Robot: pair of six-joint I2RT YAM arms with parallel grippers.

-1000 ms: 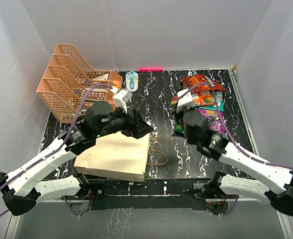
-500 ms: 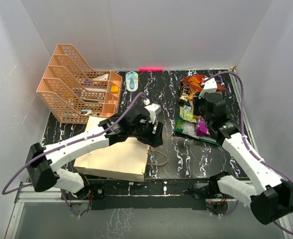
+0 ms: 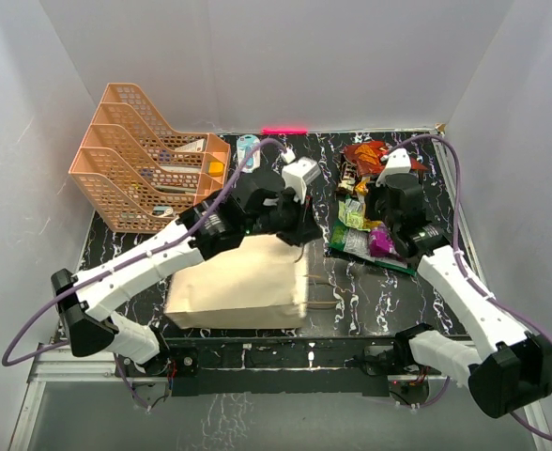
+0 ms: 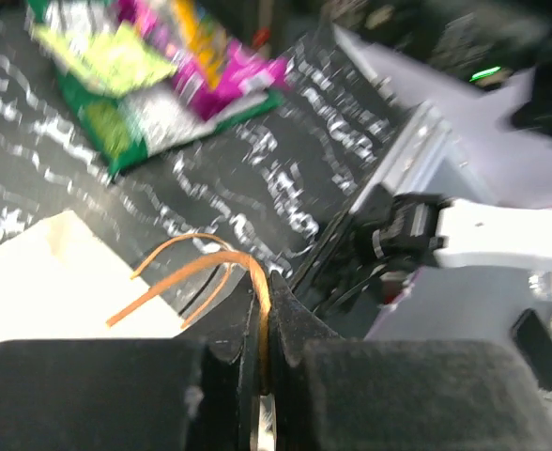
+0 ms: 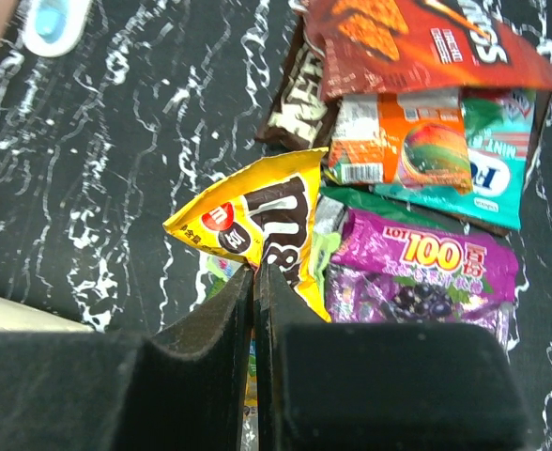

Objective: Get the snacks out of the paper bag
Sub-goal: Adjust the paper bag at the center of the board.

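The beige paper bag [image 3: 238,282] lies on the dark marbled table, its mouth to the right. My left gripper [image 4: 262,282] is shut on one of the bag's thin brown cord handles [image 4: 201,268], just past the bag's mouth. To the right lies a pile of snacks [image 3: 379,178]: an orange-red chip bag [image 5: 407,38], a purple pouch [image 5: 426,272], an orange packet [image 5: 407,141] and a green packet [image 4: 116,94]. My right gripper [image 5: 255,272] is shut on a yellow packet [image 5: 257,221], held over that pile.
A peach tiered tray rack [image 3: 145,169] stands at the back left. A small blue-and-white object [image 5: 55,23] lies at the back middle, partly behind the left arm. White walls close in the table on three sides.
My left gripper has moved right and shut on the cord handle, and the bag has shifted right. The right arm has moved lower over the pile in the last second.
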